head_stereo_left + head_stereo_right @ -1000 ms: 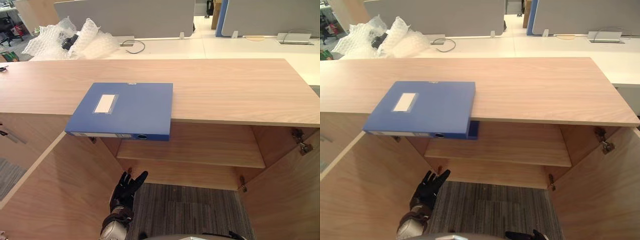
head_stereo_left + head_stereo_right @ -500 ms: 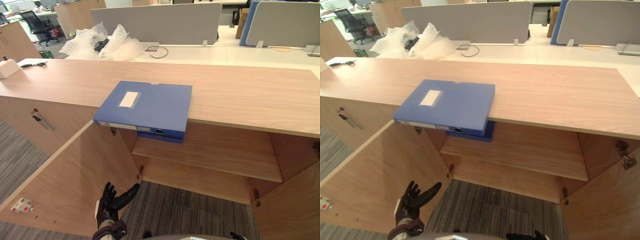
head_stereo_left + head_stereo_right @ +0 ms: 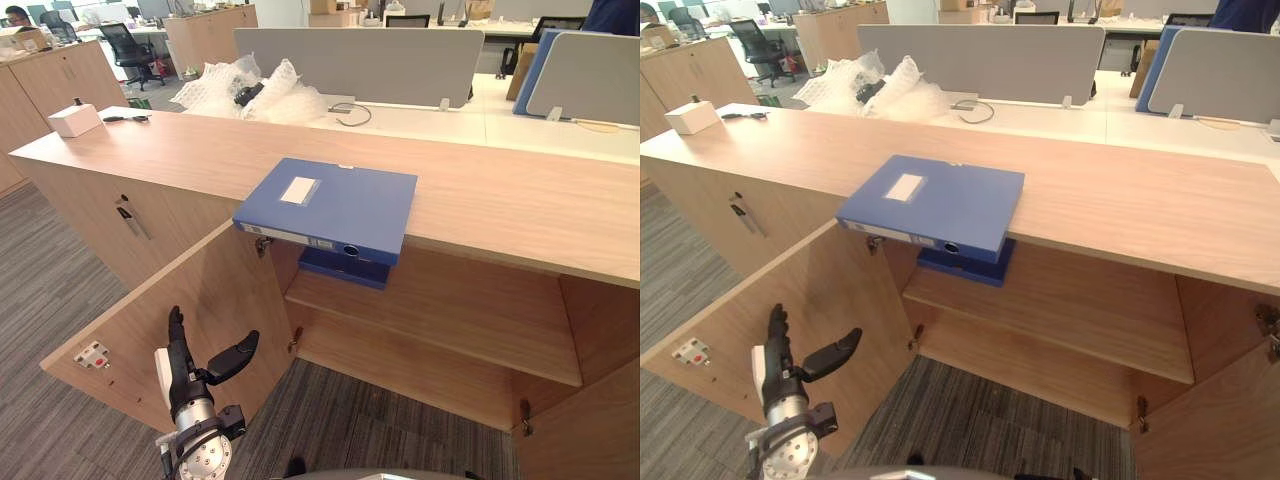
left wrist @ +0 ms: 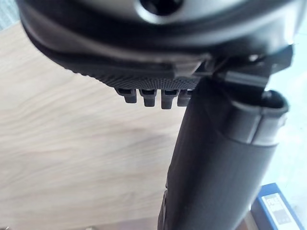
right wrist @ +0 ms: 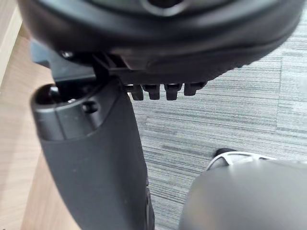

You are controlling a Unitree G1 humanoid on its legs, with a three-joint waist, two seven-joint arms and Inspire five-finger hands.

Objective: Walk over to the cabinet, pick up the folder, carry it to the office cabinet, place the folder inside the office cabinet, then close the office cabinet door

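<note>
The left hand [image 3: 186, 368] hangs low, fingers straight, thumb spread, empty, just before the open cabinet door [image 3: 140, 310]. The right hand [image 5: 91, 158] looks likewise relaxed, holding nothing. The blue folder [image 3: 330, 205] lies well above and ahead of the left hand on the cabinet top [image 3: 500, 200], overhanging its edge. The walk-up seems done; picking up calls for raising the hands to it.

I count two flat blue plastic box folders [image 3: 330, 205], one small white box [image 3: 75, 120], one heap of clear bubble wrap [image 3: 240, 88], two grey desk screens [image 3: 360, 62] and two open light-wood cabinet doors [image 3: 170, 310].
</note>
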